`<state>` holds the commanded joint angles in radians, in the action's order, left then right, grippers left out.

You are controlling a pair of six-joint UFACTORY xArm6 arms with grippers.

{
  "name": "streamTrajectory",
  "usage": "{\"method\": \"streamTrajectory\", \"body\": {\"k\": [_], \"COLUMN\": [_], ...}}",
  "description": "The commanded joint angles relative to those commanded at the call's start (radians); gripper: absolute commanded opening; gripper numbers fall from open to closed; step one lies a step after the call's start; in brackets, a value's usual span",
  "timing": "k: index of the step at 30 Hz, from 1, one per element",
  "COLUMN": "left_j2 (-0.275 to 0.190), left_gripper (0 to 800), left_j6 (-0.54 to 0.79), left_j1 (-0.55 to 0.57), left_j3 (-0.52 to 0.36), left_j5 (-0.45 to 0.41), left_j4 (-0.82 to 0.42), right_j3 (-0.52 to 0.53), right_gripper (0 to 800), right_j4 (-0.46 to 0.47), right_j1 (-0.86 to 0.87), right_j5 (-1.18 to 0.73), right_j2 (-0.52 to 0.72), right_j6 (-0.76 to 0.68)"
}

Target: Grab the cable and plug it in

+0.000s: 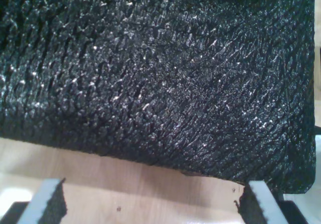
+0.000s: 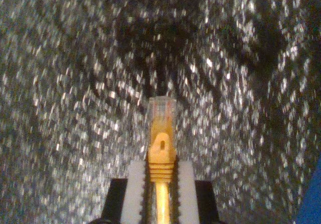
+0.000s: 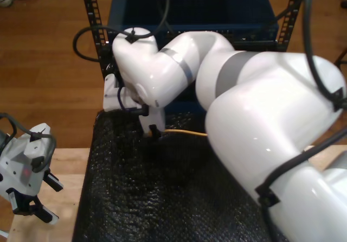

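Cable: thin yellow-orange network cable (image 2: 161, 148), clear plug forward, over black textured foam mat (image 3: 162, 198).
Second gripper (image 2: 161, 184): my second gripper clamped the cable.
First gripper (image 1: 150, 204): my first gripper's jaws stood apart.

The exterior view sits high up, looking down over a big white arm (image 3: 260, 122) onto the black foam mat (image 3: 162, 198), with the blue rack (image 3: 190, 8) at the back. First wrist view looks along open fingers (image 1: 47, 201) at the mat's edge (image 1: 150, 83) and wooden table (image 1: 125, 184), pretty close. Second wrist view hangs right over the mat (image 2: 75, 108), super close and blurry. All three share the mat.
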<state>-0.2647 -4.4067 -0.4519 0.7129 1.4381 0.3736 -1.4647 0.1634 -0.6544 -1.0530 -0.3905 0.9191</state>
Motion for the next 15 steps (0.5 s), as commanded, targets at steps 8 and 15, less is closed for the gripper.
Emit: {"method": "streamTrajectory", "body": {"k": [8,15], "left_j2": [-0.002,-0.005], "left_gripper": [800,800], "left_j6": [0.002,0.005], "left_j1": [0.003,0.011], "left_j3": [0.003,0.012], "left_j5": [0.005,0.026], "left_j4": [0.026,0.058], "right_j3": [0.098,0.215], "right_gripper": [6,6], "right_j4": [-0.229,-0.252], "right_j1": [0.095,0.133], "right_j5": [-0.009,-0.009], "right_j2": [0.123,0.249], "right_j6": [0.204,0.242]}}
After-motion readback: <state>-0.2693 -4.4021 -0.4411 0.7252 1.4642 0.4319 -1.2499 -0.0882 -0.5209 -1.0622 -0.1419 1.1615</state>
